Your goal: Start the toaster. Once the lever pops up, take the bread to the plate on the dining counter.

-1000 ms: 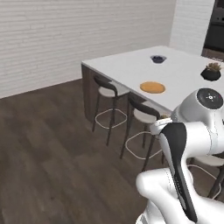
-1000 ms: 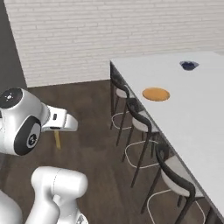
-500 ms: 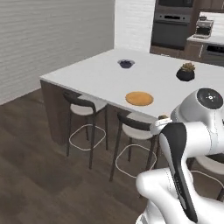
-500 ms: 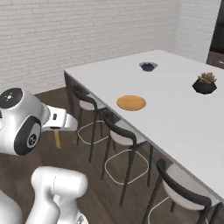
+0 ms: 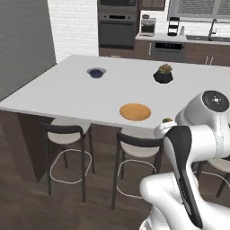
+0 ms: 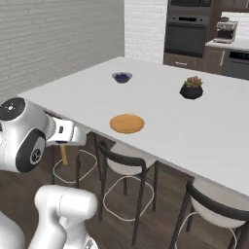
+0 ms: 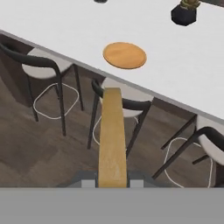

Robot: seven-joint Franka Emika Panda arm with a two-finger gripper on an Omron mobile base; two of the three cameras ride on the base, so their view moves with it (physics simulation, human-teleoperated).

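My gripper (image 7: 113,182) is shut on the bread (image 7: 112,135), a tan slice seen edge-on that sticks out ahead of the fingers. In the right base view the bread (image 6: 64,154) hangs below the hand (image 6: 68,134), in front of the dining counter (image 6: 204,131) and lower than its top. The orange plate (image 7: 124,54) lies flat near the counter's front edge, ahead of the bread and apart from it. This plate (image 5: 135,112) sits just left of my arm in the left base view and mid-counter (image 6: 127,123) in the right one. The toaster is out of view.
Dark bar stools (image 5: 67,130) (image 6: 127,163) stand along the counter's near side, under the plate. A small grey bowl (image 5: 96,72) and a black potted plant (image 5: 163,74) sit farther back on the counter. Ovens and kitchen cabinets (image 5: 117,27) line the far wall.
The whole picture has shifted as the base turned and drove: the dining counter now lies broad and closer ahead. The bread stays in my shut gripper.
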